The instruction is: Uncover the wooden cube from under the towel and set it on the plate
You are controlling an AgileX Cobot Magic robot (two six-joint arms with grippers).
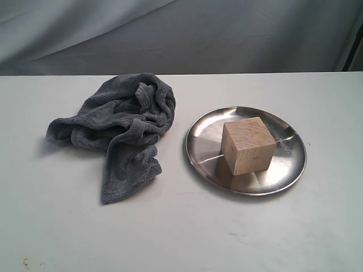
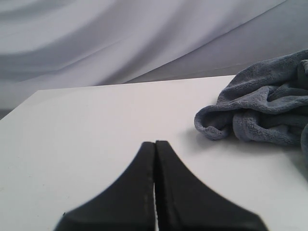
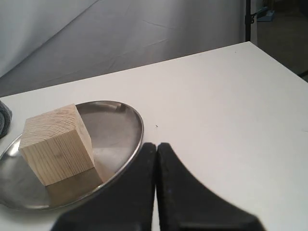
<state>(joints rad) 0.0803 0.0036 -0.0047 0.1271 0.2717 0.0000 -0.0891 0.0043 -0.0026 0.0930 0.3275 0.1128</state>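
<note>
The pale wooden cube (image 1: 248, 144) (image 3: 57, 143) stands upright in the middle of the round silver plate (image 1: 289, 164) (image 3: 126, 126) on the right of the table. To its left lies the dark grey fluffy towel (image 1: 125, 127) (image 2: 267, 103), crumpled in a heap and covering nothing that I can see. Neither arm shows in the exterior view. My left gripper (image 2: 155, 144) is shut and empty, hanging back from the towel over bare table. My right gripper (image 3: 157, 145) is shut and empty too, held high and well back from the plate.
The white table (image 1: 181, 226) carries only the towel and the plate. A grey cloth backdrop (image 1: 181, 34) hangs behind the table's far edge. A dark stand (image 3: 248, 21) shows beyond the table's corner in the right wrist view.
</note>
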